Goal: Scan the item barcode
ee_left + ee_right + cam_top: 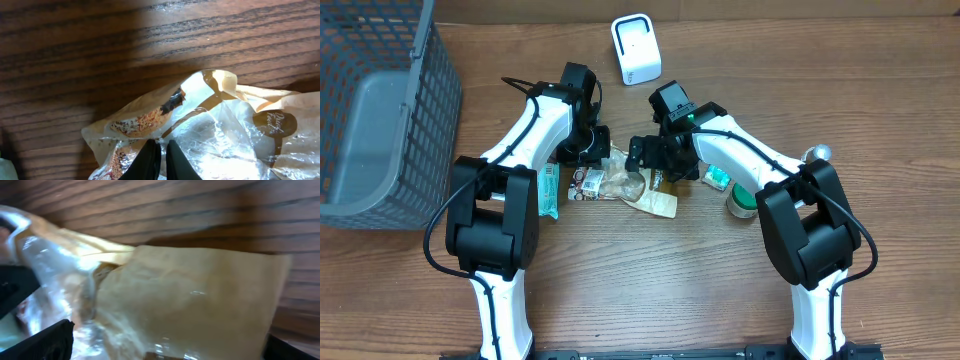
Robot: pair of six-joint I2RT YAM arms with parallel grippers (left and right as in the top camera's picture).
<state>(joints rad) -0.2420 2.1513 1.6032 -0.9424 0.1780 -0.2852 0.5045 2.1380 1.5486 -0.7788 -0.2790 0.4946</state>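
The item is a snack bag (635, 187) of clear plastic and tan paper, lying mid-table between both arms. My left gripper (592, 152) is at the bag's left end. In the left wrist view its black fingers (150, 159) are pressed together on the crinkled clear plastic of the bag (235, 135). My right gripper (652, 158) stands open over the bag's right part. In the right wrist view its fingers (45, 341) are spread wide at either side of the blurred tan panel (200, 300). A white scanner (636, 48) stands upright at the back. No barcode shows.
A grey mesh basket (380, 100) fills the far left. A teal packet (551, 190) lies by the left arm. A green and white packet (718, 178), a green-lidded jar (740, 205) and a silver knob (817, 153) sit by the right arm.
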